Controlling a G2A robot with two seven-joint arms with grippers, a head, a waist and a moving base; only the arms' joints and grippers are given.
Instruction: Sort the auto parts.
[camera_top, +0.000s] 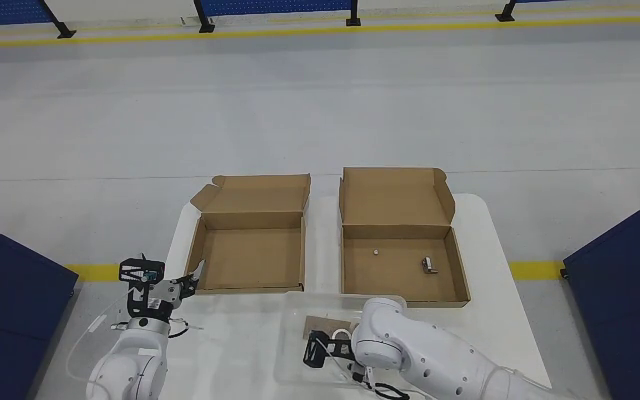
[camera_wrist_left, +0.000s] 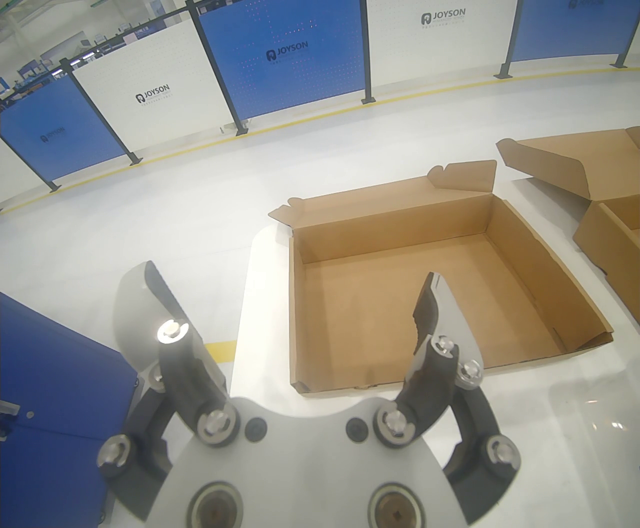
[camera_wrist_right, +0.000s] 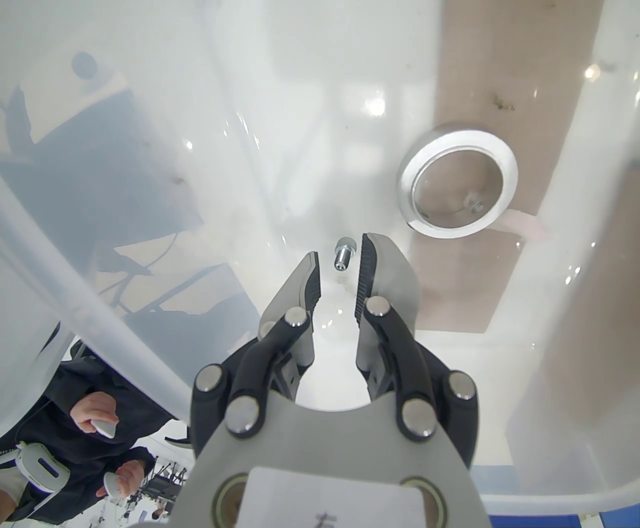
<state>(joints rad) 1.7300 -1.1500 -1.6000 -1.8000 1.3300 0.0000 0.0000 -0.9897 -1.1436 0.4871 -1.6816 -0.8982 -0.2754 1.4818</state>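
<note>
My right gripper (camera_wrist_right: 341, 255) is down inside a clear plastic bin (camera_top: 292, 345), open, its fingertips on either side of a small silver bolt (camera_wrist_right: 342, 252) lying on the bin floor. A silver metal ring (camera_wrist_right: 457, 180) lies a little beyond the bolt in the same bin. My left gripper (camera_wrist_left: 295, 290) hangs open and empty above the table's left front corner, short of the left cardboard box (camera_wrist_left: 430, 295), whose inside is bare. The right cardboard box (camera_top: 455, 270) holds a small silver part (camera_top: 373, 252) and a bracket-like part (camera_top: 429, 265).
Both boxes stand side by side at the back of the white table (camera_top: 485, 225) with lids folded back. The bin sits at the front edge, its walls close around the right gripper. Blue panels (camera_top: 30, 300) flank the table.
</note>
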